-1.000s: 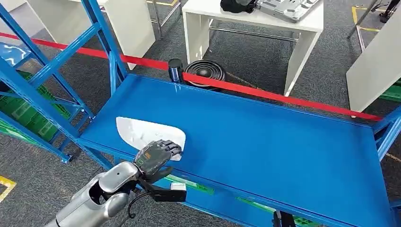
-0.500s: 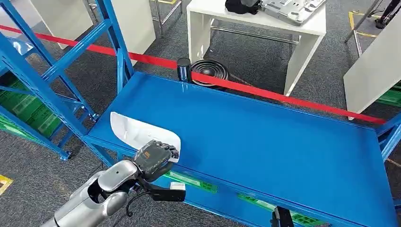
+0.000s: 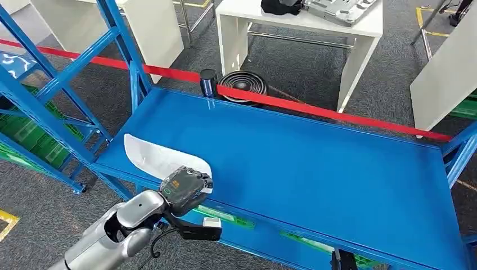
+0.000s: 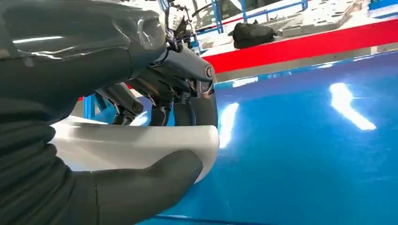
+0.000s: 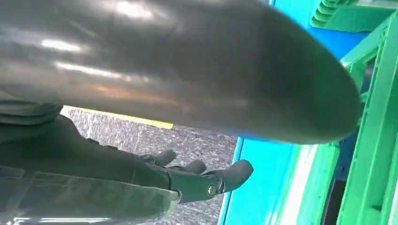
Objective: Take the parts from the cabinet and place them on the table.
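A glossy blue metal shelf runs across the middle of the head view, light glaring off its surface, and its blue uprights and braces fill the upper left. Near the shelf's front left corner, in the lower left of the frame, lies the white plastic part, a flat curved shell. The left hand grips its near end: in the left wrist view the thumb presses under the part's rim while the dark fingers curl over the top. The right hand hangs with its fingers loosely spread and holding nothing, over grey carpet beside green crates. A red barrier tape stretches behind the shelf. Beyond it, at the top of the frame, a white table carries a grey tray-like piece and a black object. A black coiled hose lies on the grey carpet below.
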Controlling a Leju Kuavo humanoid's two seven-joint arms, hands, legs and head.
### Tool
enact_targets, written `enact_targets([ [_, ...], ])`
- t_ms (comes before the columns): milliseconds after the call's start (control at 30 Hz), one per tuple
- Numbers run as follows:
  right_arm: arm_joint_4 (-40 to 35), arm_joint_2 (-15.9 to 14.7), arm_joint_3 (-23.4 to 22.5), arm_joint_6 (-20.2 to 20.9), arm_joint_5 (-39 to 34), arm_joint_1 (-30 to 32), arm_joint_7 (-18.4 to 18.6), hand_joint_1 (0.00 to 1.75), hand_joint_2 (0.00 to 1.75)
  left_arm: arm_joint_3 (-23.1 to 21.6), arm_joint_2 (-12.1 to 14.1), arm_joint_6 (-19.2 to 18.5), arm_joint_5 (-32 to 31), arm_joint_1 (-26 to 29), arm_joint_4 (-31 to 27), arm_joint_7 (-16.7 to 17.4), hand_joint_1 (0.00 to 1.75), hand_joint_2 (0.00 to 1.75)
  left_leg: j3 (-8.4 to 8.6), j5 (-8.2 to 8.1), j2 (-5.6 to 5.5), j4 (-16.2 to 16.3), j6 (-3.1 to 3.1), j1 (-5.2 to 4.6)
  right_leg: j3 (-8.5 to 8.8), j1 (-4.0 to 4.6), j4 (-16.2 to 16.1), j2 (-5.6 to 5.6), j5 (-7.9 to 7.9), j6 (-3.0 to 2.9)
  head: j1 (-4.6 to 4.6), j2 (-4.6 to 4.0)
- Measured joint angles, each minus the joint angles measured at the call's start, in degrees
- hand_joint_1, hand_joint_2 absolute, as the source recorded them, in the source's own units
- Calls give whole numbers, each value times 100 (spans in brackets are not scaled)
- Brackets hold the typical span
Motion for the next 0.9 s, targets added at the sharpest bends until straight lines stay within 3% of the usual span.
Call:
enact_targets([
  [33,0,0,-32,4,39,6,11,0,0,0,0,0,0,0,0,0,175,175,40,111,0,-94,10,1,6,2,0,1,-1,1,-2,0],
  [67,-2,0,-55,7,52,7,15,0,0,0,2,0,0,-3,0,0,175,175,212,330,-1,-450,27,1,14,6,0,6,-1,3,-2,0],
  [133,-37,7,-76,9,63,6,15,0,0,11,13,15,0,-16,-2,0,175,175,769,826,-9,-1539,128,-25,35,17,-5,28,-1,6,-4,0],
  [167,-46,22,-76,9,65,2,13,0,0,22,18,17,0,-29,-2,0,175,175,917,778,-5,-1805,176,-49,23,28,-3,28,1,16,7,0],
  [267,-46,17,-100,9,65,8,15,0,0,22,13,35,0,-39,-2,-2,175,175,917,787,5,-1841,188,-96,-20,23,-17,18,28,97,0,0],
  [300,-46,20,-105,11,68,7,15,0,0,24,15,37,0,-42,-4,-2,175,175,925,811,5,-1880,222,-99,0,29,-55,19,51,135,-2,0],
  [333,-61,17,-109,9,72,15,15,0,0,35,17,39,0,-39,-11,-2,175,175,1014,900,19,-2041,266,-10,-38,31,-15,14,17,147,2,0],
  [367,-63,15,-116,11,85,17,15,0,0,33,17,44,0,-63,-13,-2,175,175,1044,925,28,-2095,308,-40,-98,46,142,13,-82,136,13,0],
  [433,-63,-2,-148,18,137,9,15,0,0,26,2,57,0,-83,-11,-9,175,175,1022,941,23,-2093,330,-52,-500,40,985,14,-452,87,26,0],
  [467,-63,-2,-175,24,174,18,17,0,0,13,2,68,0,-65,-7,-17,175,175,1014,940,23,-2092,331,-60,-725,39,1451,14,-614,86,24,0],
  [500,-63,2,-186,26,208,25,17,0,0,4,4,83,0,-52,-2,-22,175,175,1007,940,20,-2088,331,-65,-868,39,1730,13,-674,113,26,0],
  [533,-63,7,-197,39,240,33,24,0,0,-2,4,96,0,-39,2,-24,175,175,1008,940,19,-2085,330,-65,-870,32,1710,12,-625,155,24,0],
  [567,-63,7,-208,57,256,34,24,0,0,-4,4,107,0,-35,2,-24,175,175,1008,939,16,-2080,328,-64,-758,25,1480,11,-507,204,24,0],
  [633,-63,4,-240,77,295,25,24,0,0,4,0,162,13,-32,2,-24,175,175,1003,904,1,-2017,279,-53,-205,-5,382,-4,-80,318,26,0],
  [667,-63,7,-258,90,321,17,24,0,0,15,-2,177,20,-30,2,-28,175,175,978,871,2,-1959,239,-60,-21,-17,-26,-25,-18,299,37,0],
  [700,-63,11,-266,109,345,9,24,0,0,37,0,208,28,-18,2,-37,175,175,939,835,-2,-1900,203,-107,13,10,-26,3,-5,214,29,0],
  [800,-61,31,-326,127,413,16,31,0,0,90,-11,306,83,40,0,-107,175,175,931,843,0,-1907,166,-87,-14,35,-3,4,-2,109,26,0],
  [833,-61,50,-339,135,441,10,31,0,0,124,-11,326,118,60,-2,-137,175,175,914,812,0,-1880,136,-73,5,-27,-23,5,15,68,28,0],
  [867,-61,55,-354,147,463,7,31,0,0,157,-13,354,125,74,-9,-157,175,175,851,713,-1,-1761,91,-62,12,-25,-25,9,10,59,15,0],
  [900,-61,55,-374,157,476,6,31,0,0,181,-15,383,127,74,-11,-195,175,175,692,496,0,-1401,51,-41,17,-24,-24,9,9,17,-9,0],
])
